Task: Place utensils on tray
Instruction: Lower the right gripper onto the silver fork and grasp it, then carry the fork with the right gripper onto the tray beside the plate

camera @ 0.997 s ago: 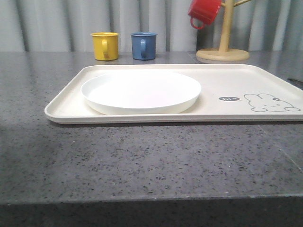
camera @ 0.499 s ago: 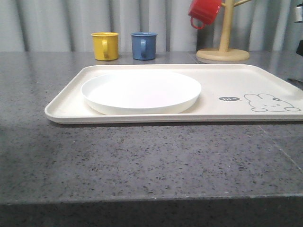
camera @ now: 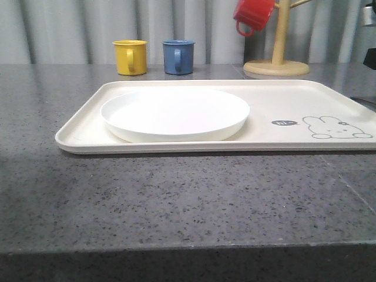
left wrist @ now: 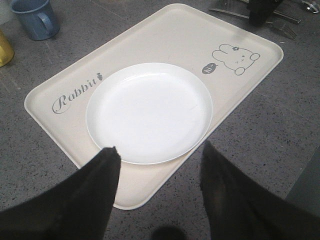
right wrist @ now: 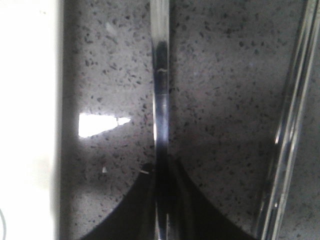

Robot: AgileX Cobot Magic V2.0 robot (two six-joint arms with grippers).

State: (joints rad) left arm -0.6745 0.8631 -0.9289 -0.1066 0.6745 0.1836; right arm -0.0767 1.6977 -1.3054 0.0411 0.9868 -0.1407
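Right gripper fingers clench a slim shiny silver utensil off the speckled grey counter, seemingly for transfer to the cream rectangular tray; left gripper gapes, empty.

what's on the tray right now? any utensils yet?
Only the white plate sits on the tray, on the half nearer the "Rabbit" script. No utensil lies on any visible tray surface or in the plate. Whatever is under the plate is covered.
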